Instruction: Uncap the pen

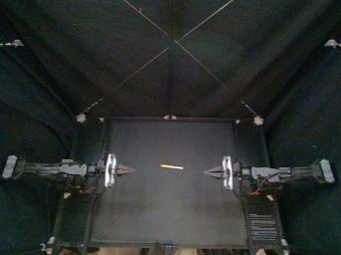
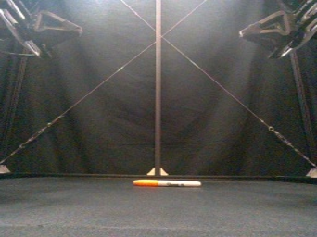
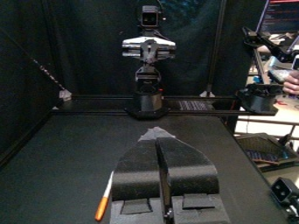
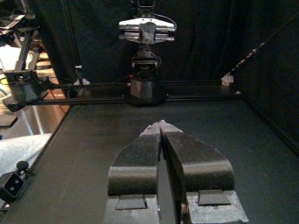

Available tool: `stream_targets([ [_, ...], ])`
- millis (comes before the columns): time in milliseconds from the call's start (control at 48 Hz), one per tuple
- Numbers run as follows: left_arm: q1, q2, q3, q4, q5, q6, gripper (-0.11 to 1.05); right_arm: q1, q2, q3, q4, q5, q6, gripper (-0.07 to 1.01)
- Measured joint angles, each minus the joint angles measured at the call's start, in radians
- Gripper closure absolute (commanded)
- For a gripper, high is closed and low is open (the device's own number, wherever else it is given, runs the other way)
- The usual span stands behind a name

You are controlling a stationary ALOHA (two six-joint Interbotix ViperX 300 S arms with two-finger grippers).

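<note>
orange at one end and white along the rest, the pen (image 1: 170,167) lies flat near the middle of the desk (image 1: 173,214), seen from above. my left hand (image 1: 132,171) and right hand (image 1: 209,171) point at each other from either side, with the pen between them and touched by neither.

from the front, the pen lies crosswise, orange end toward my left, and both hands hang well above it. i judge this a neutral start: uncapping not yet begun.

my left wrist view shows the left jaws pressed together and holding nothing, the pen on the desk just beside them.

my right wrist view shows the right jaws likewise closed and empty. the pen isn't in sight there, perhaps hidden behind them.

i see nothing in the way of either reach. both hands would need to open first.
</note>
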State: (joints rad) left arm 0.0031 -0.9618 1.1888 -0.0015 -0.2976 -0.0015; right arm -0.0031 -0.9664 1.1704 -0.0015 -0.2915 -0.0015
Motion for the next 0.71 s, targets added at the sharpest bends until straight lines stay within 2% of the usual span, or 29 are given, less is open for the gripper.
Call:
stream_targets([
  [62,0.003,0.012,0.000,-0.003,-0.014,-0.0015,0.96,-0.006,0.009,-0.002,0.000,0.000,0.005,0.98],
  [146,0.018,0.049,0.000,-0.005,-0.038,0.0015,0.95,-0.029,0.064,-0.002,0.003,0.000,0.006,0.96],
  [229,0.037,0.092,-0.002,-0.005,-0.057,0.0015,0.95,-0.060,0.149,-0.015,0.008,0.000,0.011,0.95],
  [375,0.078,0.176,-0.014,-0.008,-0.077,0.0000,0.94,-0.112,0.330,-0.071,0.044,0.000,0.015,0.94],
  [458,0.094,0.221,-0.026,-0.014,-0.080,0.0000,0.94,-0.132,0.423,-0.110,0.063,0.006,0.014,0.94],
  [604,0.100,0.293,-0.040,-0.025,-0.081,0.0000,0.94,-0.172,0.597,-0.199,0.072,0.048,0.014,0.88],
  [708,0.103,0.324,-0.040,-0.041,-0.081,0.0000,0.93,-0.195,0.703,-0.253,0.072,0.083,0.011,0.74],
])
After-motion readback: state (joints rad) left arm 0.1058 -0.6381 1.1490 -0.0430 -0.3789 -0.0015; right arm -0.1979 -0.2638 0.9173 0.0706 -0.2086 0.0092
